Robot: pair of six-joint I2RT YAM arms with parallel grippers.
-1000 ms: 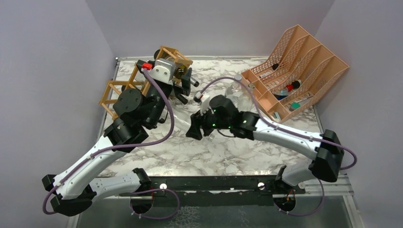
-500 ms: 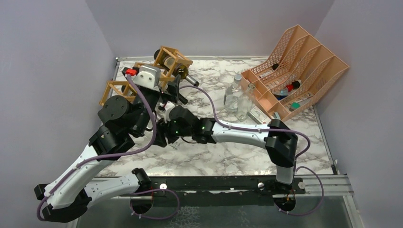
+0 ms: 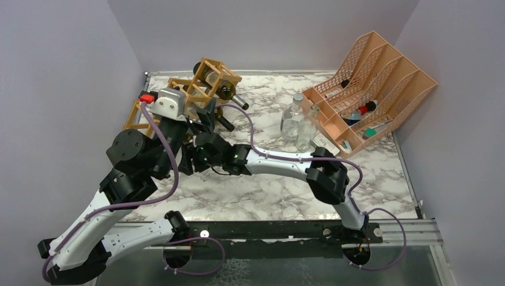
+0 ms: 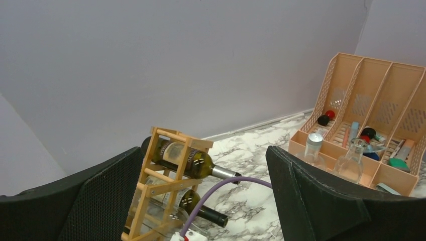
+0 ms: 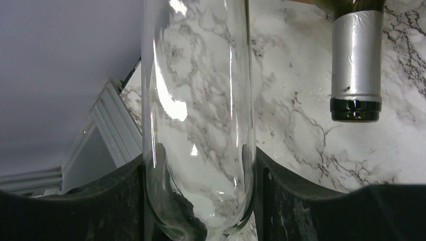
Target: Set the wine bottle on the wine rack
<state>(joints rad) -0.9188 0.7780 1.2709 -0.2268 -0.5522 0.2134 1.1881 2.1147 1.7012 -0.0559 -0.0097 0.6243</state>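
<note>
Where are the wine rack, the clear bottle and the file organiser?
wine rack (image 4: 181, 138): left wrist view, on its top wooden bar.
clear bottle (image 5: 198, 125): right wrist view, on its glass body.
file organiser (image 4: 374, 85): left wrist view, on a back wall.

The bottle (image 5: 198, 125) is clear glass, the rack (image 4: 181, 137) light tan, the table (image 3: 268, 196) white marble veined grey, the organiser (image 3: 381, 65) salmon-orange.

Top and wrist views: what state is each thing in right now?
Left gripper: open, empty.
Right gripper: shut on clear bottle.
Rack: two dark bottles lying in its cells.
Spare bottles: upright beside organiser.
</note>
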